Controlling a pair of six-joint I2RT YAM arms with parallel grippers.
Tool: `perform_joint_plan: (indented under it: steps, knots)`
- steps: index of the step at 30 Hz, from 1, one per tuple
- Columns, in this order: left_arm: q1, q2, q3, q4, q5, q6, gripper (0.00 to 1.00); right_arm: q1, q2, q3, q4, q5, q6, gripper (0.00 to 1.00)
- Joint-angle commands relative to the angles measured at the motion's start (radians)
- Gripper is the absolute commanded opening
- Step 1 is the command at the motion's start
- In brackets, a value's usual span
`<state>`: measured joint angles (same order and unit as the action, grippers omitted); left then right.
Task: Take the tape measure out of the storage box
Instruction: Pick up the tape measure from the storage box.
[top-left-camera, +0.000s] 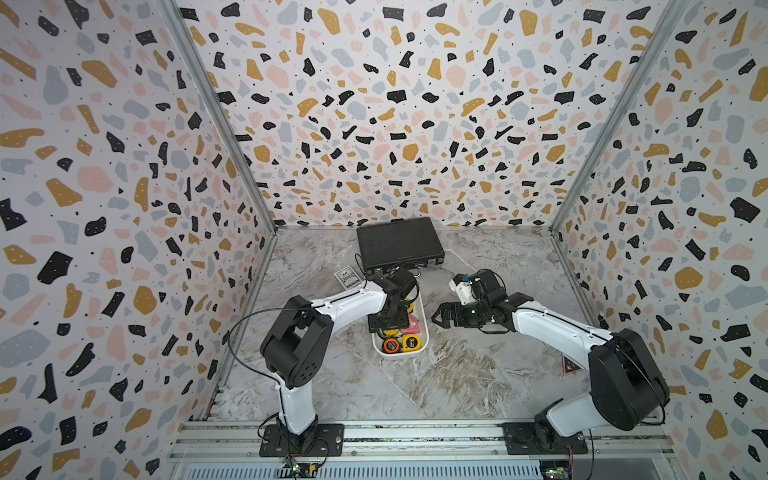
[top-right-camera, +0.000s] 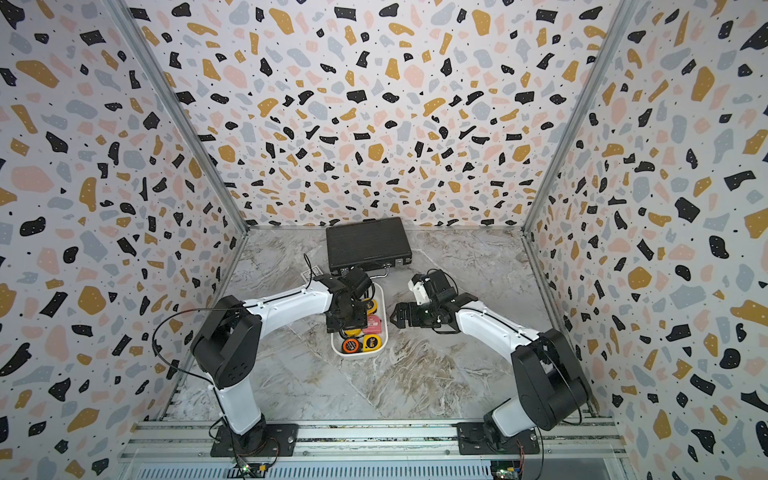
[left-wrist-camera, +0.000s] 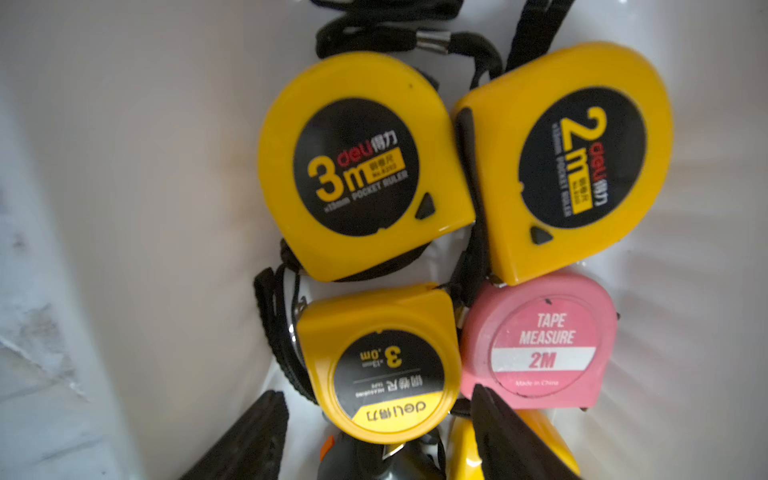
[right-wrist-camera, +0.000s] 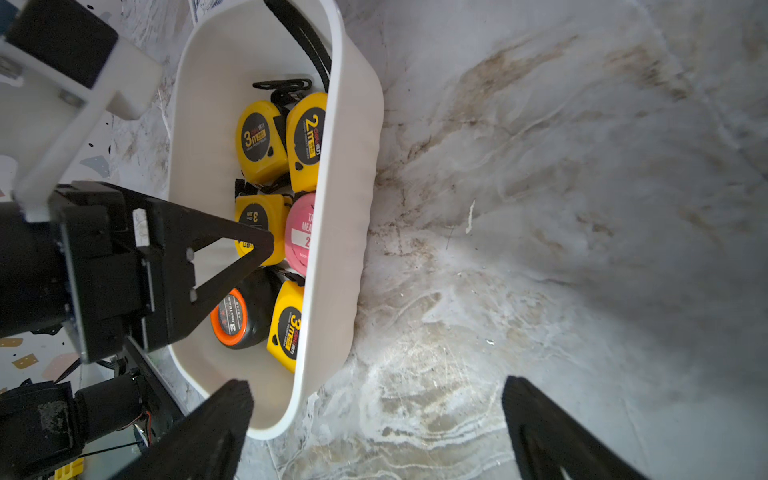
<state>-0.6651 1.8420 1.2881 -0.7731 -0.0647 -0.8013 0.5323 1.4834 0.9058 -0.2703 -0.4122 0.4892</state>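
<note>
**Tgt:** the yellow 3.0 m tape measure (left-wrist-camera: 376, 365) lies flat, label up, inside the storage box (left-wrist-camera: 124, 187), at lower centre of the left wrist frame. Its body is compact w/ no marked long axis. The grip line runs left-right across that frame. The pink tape (left-wrist-camera: 540, 340) sits against its right side. A larger 3 m yellow tape (left-wrist-camera: 357, 166) and a 2 m yellow tape (left-wrist-camera: 573, 158) lie just above it in the frame.

**Tool:** the left gripper (left-wrist-camera: 376, 395) straddles the tgt from above. Its fingers (left-wrist-camera: 249, 440) stand partly spread. The frame-left one shows a gap to the body, and the frame-right one sits at the seam w/ the pink tape. We judge there is no firm pinch yet.

**Arms:** in both top views the storage box sits at frame centre, below the midline. The left arm (top-left-camera: 332, 307) reaches in from lower left w/ its wrist bent down into the box, so it is the nearer arm. The right gripper (top-left-camera: 440, 318) hovers just right of the box, jaws fully spread and empty.
</note>
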Motion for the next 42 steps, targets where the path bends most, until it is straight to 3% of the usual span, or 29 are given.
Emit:
perform_joint_plan:
  steps: [1,32,42]
  knots:
    - [-0.004,0.011,0.019,-0.028,-0.042,-0.03,0.74,-0.001,-0.025,-0.002,-0.015,-0.007,-0.015,0.99]
    - [-0.014,0.069,0.036,-0.041,-0.055,-0.106,0.68,-0.016,-0.016,-0.023,0.012,-0.026,-0.001,0.99]
    - [-0.014,0.105,0.036,-0.021,-0.037,-0.114,0.61,-0.017,-0.017,-0.027,0.013,-0.024,0.003,0.98]
